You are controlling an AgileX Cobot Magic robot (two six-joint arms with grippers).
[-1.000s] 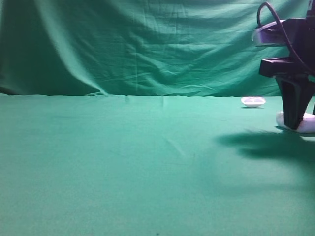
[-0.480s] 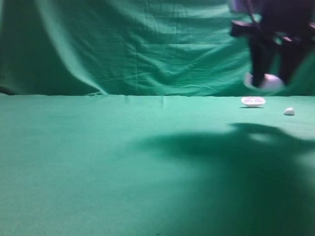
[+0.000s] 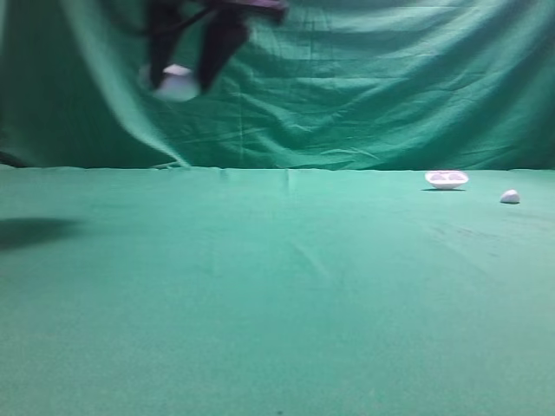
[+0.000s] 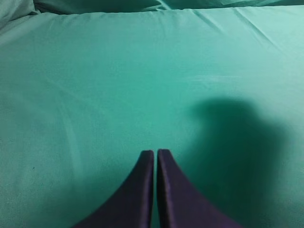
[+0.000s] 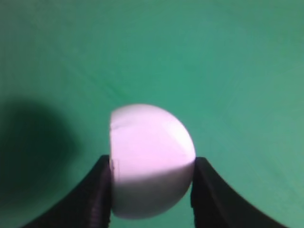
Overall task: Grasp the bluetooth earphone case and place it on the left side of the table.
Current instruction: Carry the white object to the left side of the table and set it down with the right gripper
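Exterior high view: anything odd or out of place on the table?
Nothing spilled or damaged. The right end effector holds the earphone case high over the left side, blurred by motion. A shallow white tray and a small white lump lie apart at far right on the table. The left end effector is shut and holds nothing.
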